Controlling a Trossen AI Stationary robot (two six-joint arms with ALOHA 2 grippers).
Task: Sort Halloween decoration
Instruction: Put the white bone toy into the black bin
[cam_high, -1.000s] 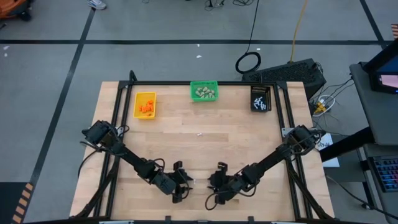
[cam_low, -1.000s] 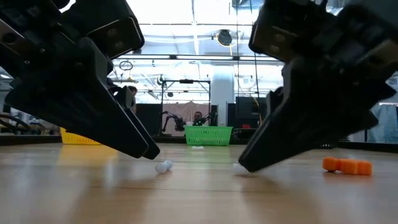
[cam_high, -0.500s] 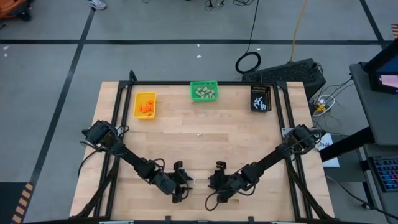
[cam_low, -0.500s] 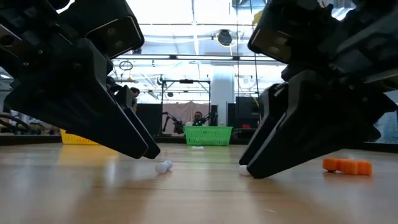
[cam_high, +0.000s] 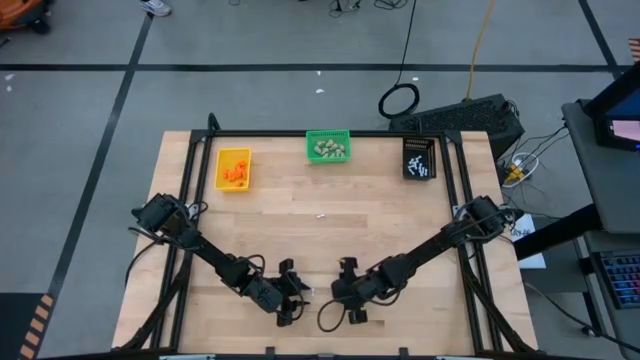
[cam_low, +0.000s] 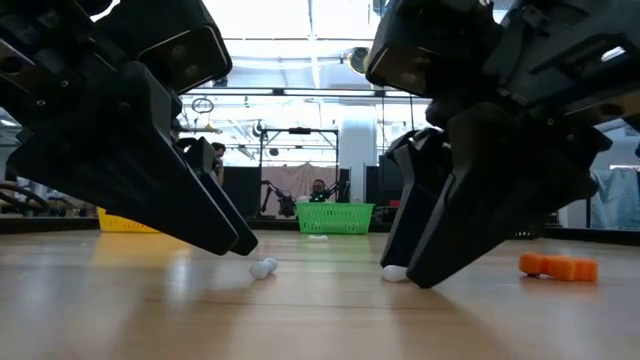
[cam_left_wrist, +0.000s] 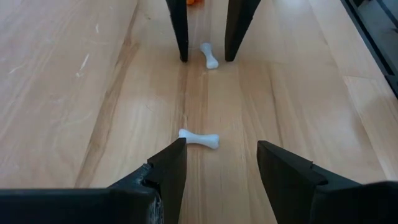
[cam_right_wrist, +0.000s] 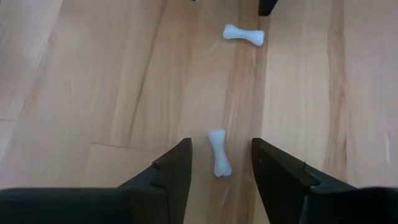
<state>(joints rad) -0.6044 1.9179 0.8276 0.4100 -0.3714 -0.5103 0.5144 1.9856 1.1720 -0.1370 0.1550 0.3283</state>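
Straddling a small white bone-shaped stick (cam_right_wrist: 219, 152) with its matte dark fingers (cam_right_wrist: 171, 171) spread apart, the right gripper (cam_right_wrist: 219, 163) sat low over the pale wood-grain table (cam_right_wrist: 93, 81), the piece lying between the tips untouched. Facing it, the left gripper (cam_left_wrist: 217, 158) was spread too, a second white bone (cam_left_wrist: 199, 139) lying crosswise just ahead of its tips. An orange piece (cam_low: 557, 266) lay nearby. Along the far edge stood the yellow bin (cam_high: 234, 168), green basket (cam_high: 328, 147) and black bin (cam_high: 419, 158).
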